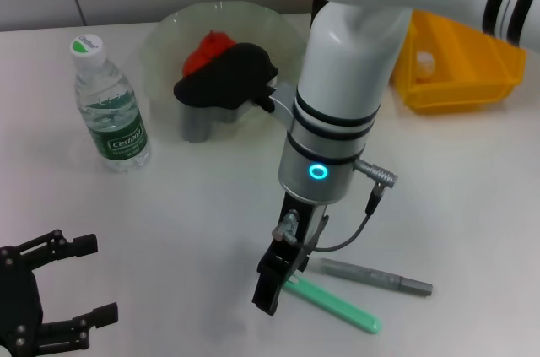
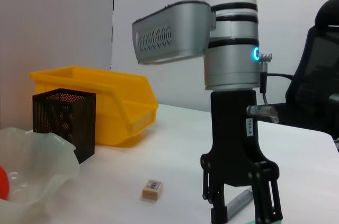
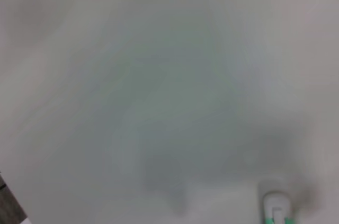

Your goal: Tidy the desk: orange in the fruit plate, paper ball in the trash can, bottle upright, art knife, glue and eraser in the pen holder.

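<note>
I've got the right end effector [image 1: 272, 285] low over the green art knife [image 1: 333, 296] on the tabletop [image 1: 194, 222], fingers spread wide, nothing pinched. Risk: off-centre closing skids the knife into the grey glue stick [image 1: 375, 277]. Left end effector [image 1: 51, 289] parked, spread.

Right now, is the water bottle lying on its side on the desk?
No, the water bottle stands upright on the desk, cap on top, to the left of the fruit plate in the head view.
</note>
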### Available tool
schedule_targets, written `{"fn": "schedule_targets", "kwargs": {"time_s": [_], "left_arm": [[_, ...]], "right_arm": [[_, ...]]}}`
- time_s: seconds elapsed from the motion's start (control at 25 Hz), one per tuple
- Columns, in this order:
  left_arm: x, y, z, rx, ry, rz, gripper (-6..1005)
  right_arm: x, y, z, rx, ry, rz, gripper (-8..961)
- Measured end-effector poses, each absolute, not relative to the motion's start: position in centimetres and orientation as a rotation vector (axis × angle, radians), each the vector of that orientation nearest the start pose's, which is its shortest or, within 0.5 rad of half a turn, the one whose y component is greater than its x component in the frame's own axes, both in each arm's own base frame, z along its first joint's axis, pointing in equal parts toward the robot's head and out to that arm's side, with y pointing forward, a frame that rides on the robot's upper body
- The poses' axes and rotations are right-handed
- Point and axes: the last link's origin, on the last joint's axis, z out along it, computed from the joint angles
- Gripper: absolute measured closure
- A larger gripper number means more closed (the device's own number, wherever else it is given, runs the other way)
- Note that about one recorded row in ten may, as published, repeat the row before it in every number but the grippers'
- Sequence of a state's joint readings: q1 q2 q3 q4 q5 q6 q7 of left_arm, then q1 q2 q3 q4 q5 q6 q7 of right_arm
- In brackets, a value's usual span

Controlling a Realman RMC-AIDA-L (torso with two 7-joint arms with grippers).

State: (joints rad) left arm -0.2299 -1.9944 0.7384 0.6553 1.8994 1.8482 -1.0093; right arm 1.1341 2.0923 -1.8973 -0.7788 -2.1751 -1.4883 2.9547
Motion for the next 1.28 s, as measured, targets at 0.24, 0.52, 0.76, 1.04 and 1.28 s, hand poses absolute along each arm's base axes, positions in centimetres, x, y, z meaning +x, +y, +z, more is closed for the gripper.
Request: {"fn": "schedule_targets", "kwargs": {"time_s": [0.24,0.52,0.76,1.04,1.28], "left_arm": [[-32.2,22.3,3.1,-2.769,-0.334,-0.794,138],[-32.0,22.4,2.8,-2.771,-0.331,-0.805,138],[-31.8,22.5,2.6,-2.768,-0.327,-0.809,138],[-31.7,22.7,2.5,-2.769,-0.323,-0.808,139],[-31.7,22.7,2.4,-2.766,-0.326,-0.81,139]], "right_arm": [[10.3,32.6,-12.1,-2.737,1.088,-0.988,191],[11.0,32.5,-12.2,-2.73,1.105,-0.984,343],[11.6,32.5,-12.2,-2.713,1.07,-1.021,528],[11.4,32.4,-12.3,-2.725,1.018,-1.038,533],[10.9,32.4,-12.4,-2.757,0.968,-1.015,535]]}}
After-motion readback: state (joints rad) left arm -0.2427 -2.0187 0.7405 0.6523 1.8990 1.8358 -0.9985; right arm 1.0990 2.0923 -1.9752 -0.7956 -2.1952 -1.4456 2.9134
